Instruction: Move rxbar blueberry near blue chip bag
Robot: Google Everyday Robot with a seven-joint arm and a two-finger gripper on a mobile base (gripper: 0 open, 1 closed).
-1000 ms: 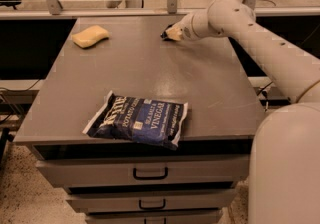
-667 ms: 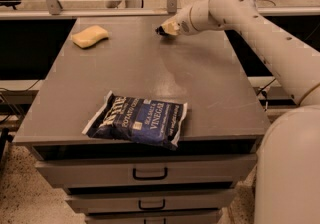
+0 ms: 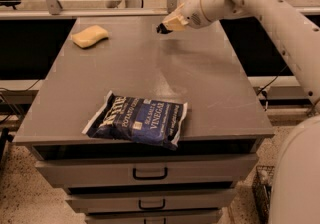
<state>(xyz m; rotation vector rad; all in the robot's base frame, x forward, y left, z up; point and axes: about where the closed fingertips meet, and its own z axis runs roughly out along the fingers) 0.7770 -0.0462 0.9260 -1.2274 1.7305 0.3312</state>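
Blue chip bag [image 3: 137, 124] is lying at the desk [image 3: 200, 83] front. Above the far edge, the hand [image 3: 164, 28] is hovering; its grip cannot be told.

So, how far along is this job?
Done: no bar lies by the blue chip bag yet. In hand: the gripper, over the table's far side, shows something small and dark at its tip, perhaps the rxbar blueberry. Left: carrying it to the bag.

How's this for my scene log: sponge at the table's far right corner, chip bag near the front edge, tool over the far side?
One slip: the camera view shows the yellow sponge at the far left corner of the table. The blue chip bag is near the front edge, the tool over the far side.
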